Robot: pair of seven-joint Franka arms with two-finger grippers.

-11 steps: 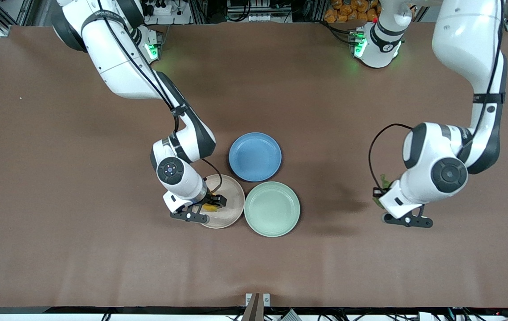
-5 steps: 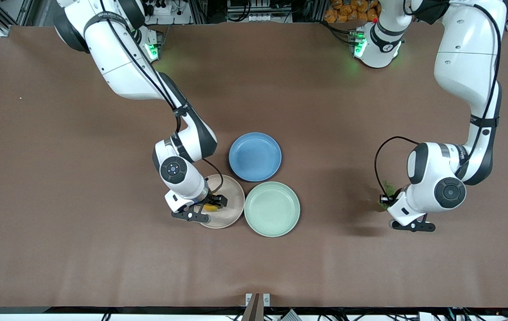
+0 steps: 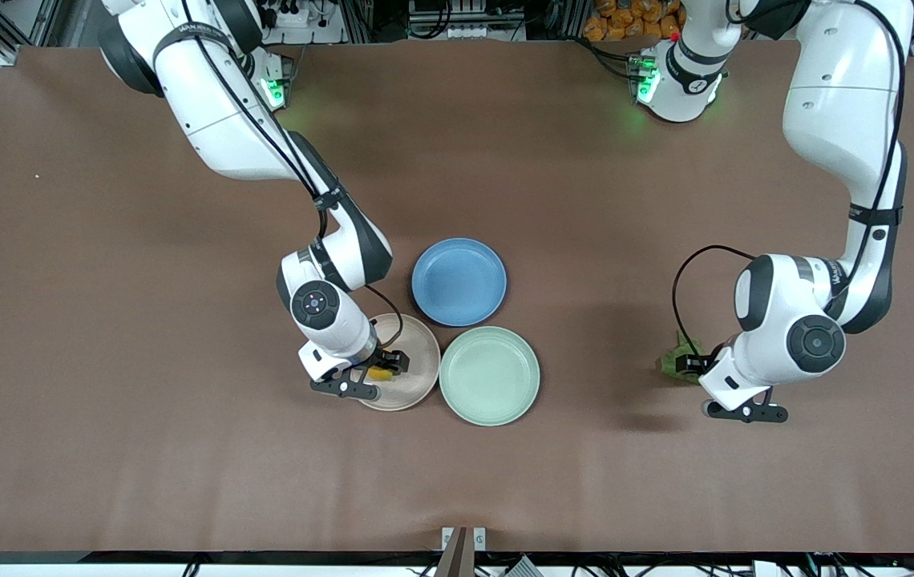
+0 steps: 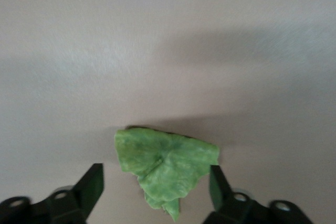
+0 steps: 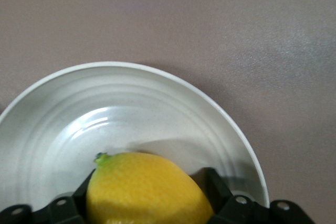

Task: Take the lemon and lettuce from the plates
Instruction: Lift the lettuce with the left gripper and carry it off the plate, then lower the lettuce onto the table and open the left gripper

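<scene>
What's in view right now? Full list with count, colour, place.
lemon: 1, yellow, on the beige plate, between the right gripper's fingers
lettuce: 1, green, on the bare table toward the left arm's end
beige plate: 1, beside the green plate
green plate: 1, mint, nearer the front camera than the blue plate
blue plate: 1
table: 1, brown
right gripper: over the beige plate, closing on the lemon
left gripper: open, straddling the lettuce

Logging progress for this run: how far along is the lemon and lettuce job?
Done: the lettuce is off the mint green plate and lies on the table toward the left arm's end, between the open fingers of the left gripper. In hand: the right gripper is closing on the lemon in the beige plate. Left: lifting the lemon out.
</scene>
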